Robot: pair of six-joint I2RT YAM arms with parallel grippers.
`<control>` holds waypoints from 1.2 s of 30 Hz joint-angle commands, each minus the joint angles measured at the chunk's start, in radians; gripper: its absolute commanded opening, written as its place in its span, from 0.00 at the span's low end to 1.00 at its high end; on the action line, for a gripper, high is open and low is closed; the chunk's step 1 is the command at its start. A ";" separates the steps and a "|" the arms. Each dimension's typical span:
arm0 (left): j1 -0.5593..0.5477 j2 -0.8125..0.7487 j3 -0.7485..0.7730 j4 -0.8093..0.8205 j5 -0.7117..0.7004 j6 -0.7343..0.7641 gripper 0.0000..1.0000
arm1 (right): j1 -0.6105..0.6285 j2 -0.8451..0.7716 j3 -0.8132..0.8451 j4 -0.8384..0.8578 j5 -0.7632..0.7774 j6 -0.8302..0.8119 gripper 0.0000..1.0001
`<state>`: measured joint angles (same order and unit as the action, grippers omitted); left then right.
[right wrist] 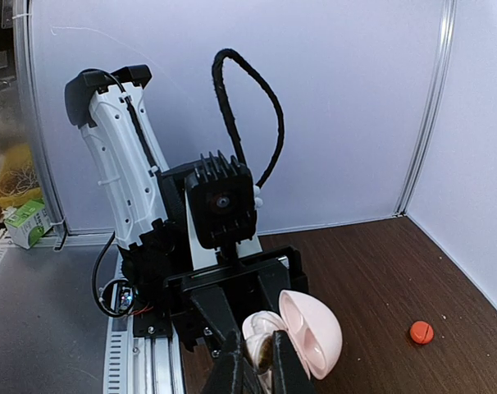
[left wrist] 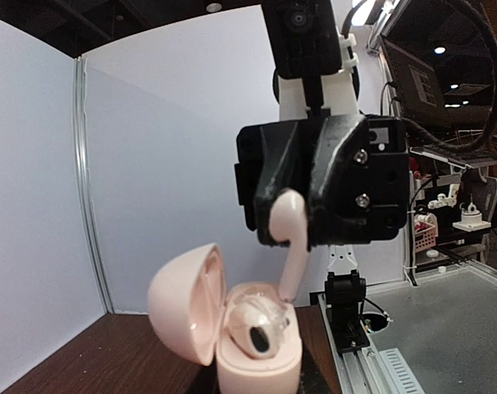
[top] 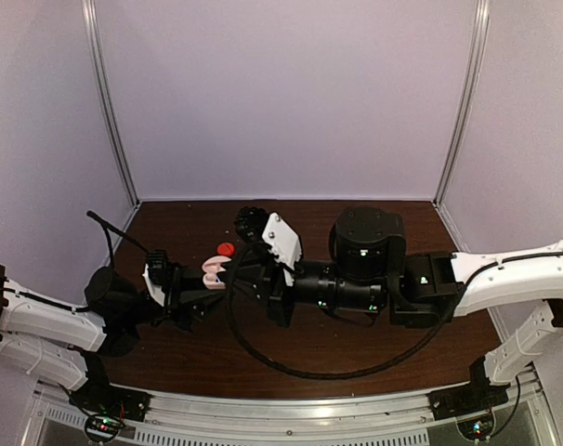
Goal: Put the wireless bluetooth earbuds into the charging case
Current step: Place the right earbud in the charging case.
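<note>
The pale pink charging case (left wrist: 257, 365) stands with its lid (left wrist: 187, 300) swung open to the back, and my left gripper (top: 193, 288) is shut on its base. One pale earbud (left wrist: 261, 330) lies seated inside. My right gripper (left wrist: 296, 215) hangs just above the case, shut on a second pale pink earbud (left wrist: 291, 246). That earbud's stem points down and its tip touches the case's rim at the empty slot. In the right wrist view my right gripper's fingers (right wrist: 291, 369) pinch the earbud (right wrist: 265, 349) beside the open lid (right wrist: 314, 332).
A small red-orange round piece (top: 226, 248) lies on the brown table (top: 384, 223) just behind the case, also seen as an orange dot (right wrist: 421, 332). A black cable (top: 300, 370) loops over the table under the right arm. White walls enclose the back and sides.
</note>
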<state>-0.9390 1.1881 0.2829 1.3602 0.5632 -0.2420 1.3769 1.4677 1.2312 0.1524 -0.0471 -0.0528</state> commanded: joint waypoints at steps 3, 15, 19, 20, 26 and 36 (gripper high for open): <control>-0.004 -0.015 0.023 0.033 -0.014 0.005 0.00 | -0.005 0.020 0.018 0.005 0.020 0.011 0.05; -0.004 -0.032 0.025 0.016 -0.020 0.009 0.00 | -0.009 0.046 0.008 0.010 0.063 0.012 0.06; -0.004 -0.041 0.024 0.011 -0.028 0.008 0.00 | -0.013 0.042 -0.006 0.011 0.080 0.017 0.05; -0.004 -0.043 0.024 0.012 -0.030 0.007 0.00 | -0.013 0.038 -0.012 0.012 0.085 0.019 0.05; -0.004 -0.047 0.024 0.020 -0.040 0.003 0.00 | -0.019 0.025 -0.040 0.019 0.088 0.044 0.05; -0.004 -0.047 0.027 0.020 -0.051 0.003 0.00 | -0.019 0.042 -0.053 0.060 0.017 0.094 0.05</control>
<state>-0.9390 1.1625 0.2836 1.2999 0.5259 -0.2417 1.3674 1.4963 1.2030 0.2207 -0.0021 -0.0025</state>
